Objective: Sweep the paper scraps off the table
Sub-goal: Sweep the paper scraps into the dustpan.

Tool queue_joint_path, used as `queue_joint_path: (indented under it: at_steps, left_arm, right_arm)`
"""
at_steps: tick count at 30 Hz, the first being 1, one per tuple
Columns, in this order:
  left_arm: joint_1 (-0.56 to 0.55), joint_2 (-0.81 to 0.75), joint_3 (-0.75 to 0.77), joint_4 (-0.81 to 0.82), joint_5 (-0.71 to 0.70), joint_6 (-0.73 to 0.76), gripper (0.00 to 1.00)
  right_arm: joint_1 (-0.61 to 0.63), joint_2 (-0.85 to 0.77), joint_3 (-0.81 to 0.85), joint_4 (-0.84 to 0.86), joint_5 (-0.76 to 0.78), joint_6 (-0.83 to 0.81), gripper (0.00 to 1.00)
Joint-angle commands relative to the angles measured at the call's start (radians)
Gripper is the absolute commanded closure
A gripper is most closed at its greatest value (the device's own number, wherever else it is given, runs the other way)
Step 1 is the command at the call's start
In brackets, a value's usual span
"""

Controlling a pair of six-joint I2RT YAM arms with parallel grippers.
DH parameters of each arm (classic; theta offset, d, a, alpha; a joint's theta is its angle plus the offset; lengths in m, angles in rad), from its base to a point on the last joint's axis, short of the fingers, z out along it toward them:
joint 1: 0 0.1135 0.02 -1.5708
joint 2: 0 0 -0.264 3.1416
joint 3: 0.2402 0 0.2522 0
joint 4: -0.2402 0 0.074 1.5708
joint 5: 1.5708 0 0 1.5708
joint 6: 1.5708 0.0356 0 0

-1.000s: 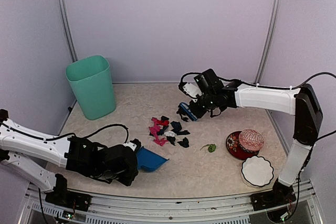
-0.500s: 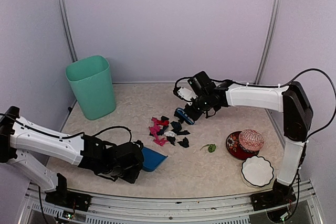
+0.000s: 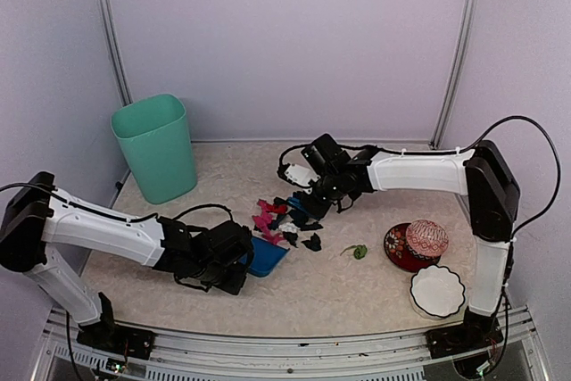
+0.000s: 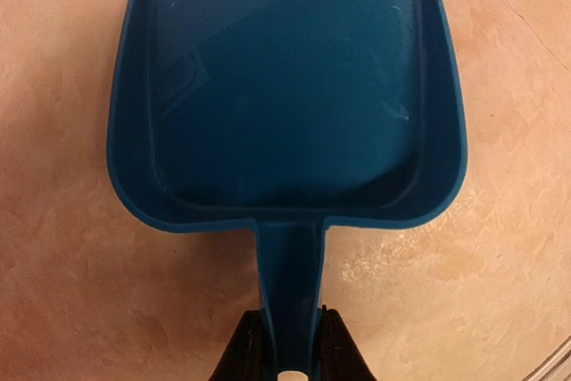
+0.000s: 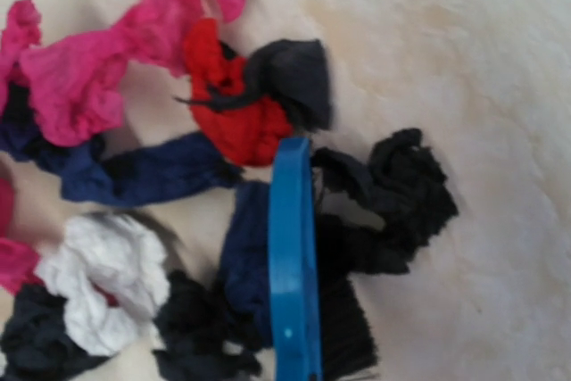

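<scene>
Nearest the arms' bases, the left gripper (image 4: pixel 290 359) pinches its narrow jaws on the handle of the blue dustpan (image 4: pixel 285 104), which lies flat on the beige table (image 3: pixel 357 287). The pan's long axis runs from the handle at the near left to the open mouth pointing away and right. A pink piece touches the pan's lip. Just beyond the mouth lie the paper scraps (image 3: pixel 284 220), a loose heap of pink, red, navy, black and white bits, with one green scrap (image 3: pixel 359 252) apart to the pan's right. On the far side of the heap from the pan, the right gripper (image 3: pixel 310 201) is closed down on the blue brush (image 5: pixel 293 274). The brush's blue back lies lengthwise out from the wrist, with black bristles along one side, pressed among navy and black scraps. Right of the pan sit a red-patterned bowl (image 3: pixel 399 254) and a white bowl (image 3: pixel 437 292). A green bin (image 3: pixel 156 147) stands beyond the pan to the left.
</scene>
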Motion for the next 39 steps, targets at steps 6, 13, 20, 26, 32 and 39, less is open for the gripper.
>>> queue_joint_path:
  at_steps: [6, 13, 20, 26, 32, 39]
  left_arm:
    - [0.054, 0.06, 0.035, 0.021, 0.047, 0.068, 1.0]
    - [0.063, 0.083, 0.035, 0.054, 0.051, 0.087, 1.0]
    - [0.06, 0.074, -0.008, 0.114, 0.056, 0.085, 1.0]
    - [0.045, 0.069, -0.05, 0.182, 0.046, 0.085, 1.0]
    - [0.022, 0.069, -0.101, 0.276, 0.028, 0.096, 1.0]
    - [0.01, 0.068, -0.158, 0.38, -0.002, 0.083, 1.0]
  right_arm:
    - [0.098, 0.043, -0.004, 0.031, -0.031, -0.033, 1.0]
    - [0.167, 0.002, -0.071, 0.064, -0.031, -0.05, 1.0]
    - [0.212, -0.099, -0.195, 0.132, -0.065, -0.033, 1.0]
    - [0.213, -0.196, -0.288, 0.208, -0.043, 0.007, 1.0]
    - [0.212, -0.269, -0.337, 0.251, 0.099, 0.052, 1.0]
    - [0.212, -0.412, -0.437, 0.312, 0.169, 0.108, 1.0]
